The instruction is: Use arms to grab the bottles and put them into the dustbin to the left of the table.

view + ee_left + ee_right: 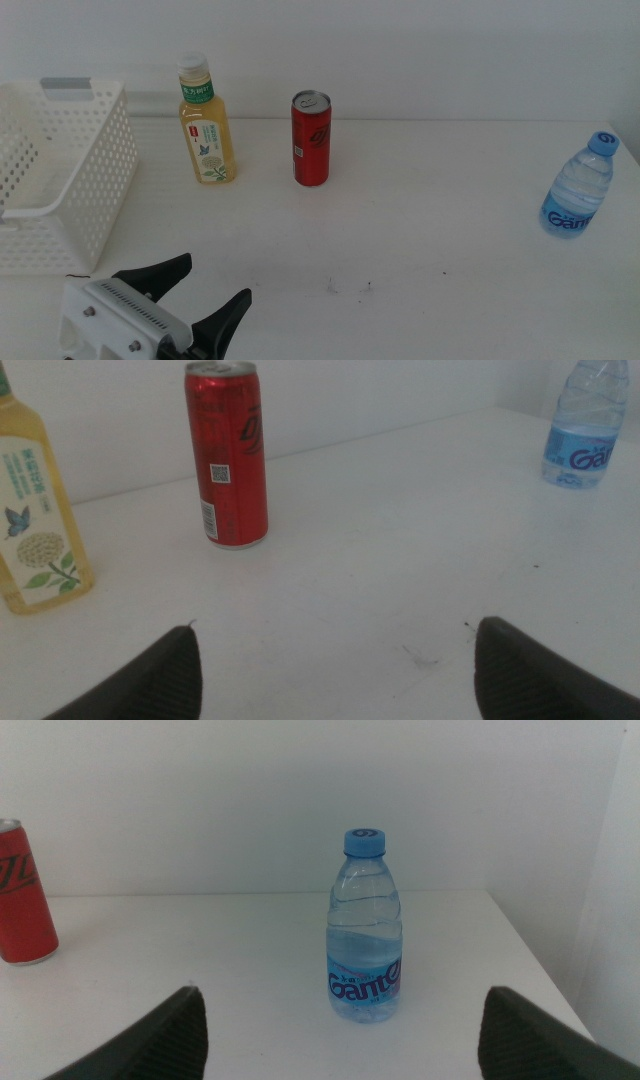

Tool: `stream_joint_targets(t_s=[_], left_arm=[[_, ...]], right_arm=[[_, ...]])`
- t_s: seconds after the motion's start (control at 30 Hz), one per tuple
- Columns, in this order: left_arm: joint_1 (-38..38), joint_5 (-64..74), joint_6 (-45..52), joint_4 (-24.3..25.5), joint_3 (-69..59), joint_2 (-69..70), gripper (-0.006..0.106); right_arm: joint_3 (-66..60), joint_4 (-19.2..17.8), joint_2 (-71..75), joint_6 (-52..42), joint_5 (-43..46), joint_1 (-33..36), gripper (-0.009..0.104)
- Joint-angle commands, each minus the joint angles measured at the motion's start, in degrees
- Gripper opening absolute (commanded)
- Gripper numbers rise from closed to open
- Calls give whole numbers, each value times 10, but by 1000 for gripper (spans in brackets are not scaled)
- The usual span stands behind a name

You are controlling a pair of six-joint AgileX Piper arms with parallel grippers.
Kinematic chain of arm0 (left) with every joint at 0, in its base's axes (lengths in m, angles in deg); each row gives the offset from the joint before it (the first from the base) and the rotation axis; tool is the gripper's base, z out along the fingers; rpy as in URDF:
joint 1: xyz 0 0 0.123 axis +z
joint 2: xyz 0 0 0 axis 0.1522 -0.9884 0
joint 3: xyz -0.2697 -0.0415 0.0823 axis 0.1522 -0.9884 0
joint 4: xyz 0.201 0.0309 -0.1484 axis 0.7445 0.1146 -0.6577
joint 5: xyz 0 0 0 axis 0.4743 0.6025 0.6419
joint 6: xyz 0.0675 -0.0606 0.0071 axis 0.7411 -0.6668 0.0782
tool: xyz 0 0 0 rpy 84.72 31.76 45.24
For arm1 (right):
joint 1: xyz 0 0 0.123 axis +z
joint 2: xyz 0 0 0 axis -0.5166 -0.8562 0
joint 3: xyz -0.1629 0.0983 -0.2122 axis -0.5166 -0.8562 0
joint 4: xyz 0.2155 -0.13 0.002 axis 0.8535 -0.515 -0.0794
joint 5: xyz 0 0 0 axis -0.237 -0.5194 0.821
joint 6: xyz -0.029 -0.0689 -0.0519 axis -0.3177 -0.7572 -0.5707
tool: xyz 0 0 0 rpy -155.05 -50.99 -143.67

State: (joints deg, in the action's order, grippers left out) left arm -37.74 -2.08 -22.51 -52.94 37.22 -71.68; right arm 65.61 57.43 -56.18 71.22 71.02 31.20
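Note:
Two bottles and a can stand upright on the white table (420, 230). A yellow tea bottle (207, 124) (30, 520) with a white cap is at the back left, a slim red can (311, 139) (227, 455) (22, 892) stands to its right, and a clear blue-capped water bottle (580, 187) (587, 422) (365, 930) is at the far right. The white perforated dustbin (60, 170) sits at the left. My left gripper (212, 292) (335, 670) is open near the front edge, apart from all of them. My right gripper (340, 1030) is open, facing the water bottle, and is out of the middle view.
A white wall rises behind the table. A few small dark specks (345, 288) mark the tabletop in front of the can. The table's right edge (535, 960) runs close beside the water bottle.

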Motion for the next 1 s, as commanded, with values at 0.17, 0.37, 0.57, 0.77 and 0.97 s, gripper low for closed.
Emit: stream_joint_targets(t_s=[0.17, 0.37, 0.57, 0.77, 0.97], left_arm=[[-2, -30, -1, -21, -1, -12, 94], [-2, -30, -22, -21, 7, -12, 94], [-2, 53, 2, -32, 82, -12, 94], [-2, 88, 31, -62, 153, -51, 94], [-2, 71, 28, -64, 220, -134, 94]], right_arm=[[-2, -3, 3, -2, 5, -2, 91], [-2, -3, 3, -2, 5, -2, 91], [-2, -3, 3, -2, 5, -2, 91], [-2, -3, 3, -2, 5, -2, 91], [-2, -3, 3, -2, 5, -2, 91]])
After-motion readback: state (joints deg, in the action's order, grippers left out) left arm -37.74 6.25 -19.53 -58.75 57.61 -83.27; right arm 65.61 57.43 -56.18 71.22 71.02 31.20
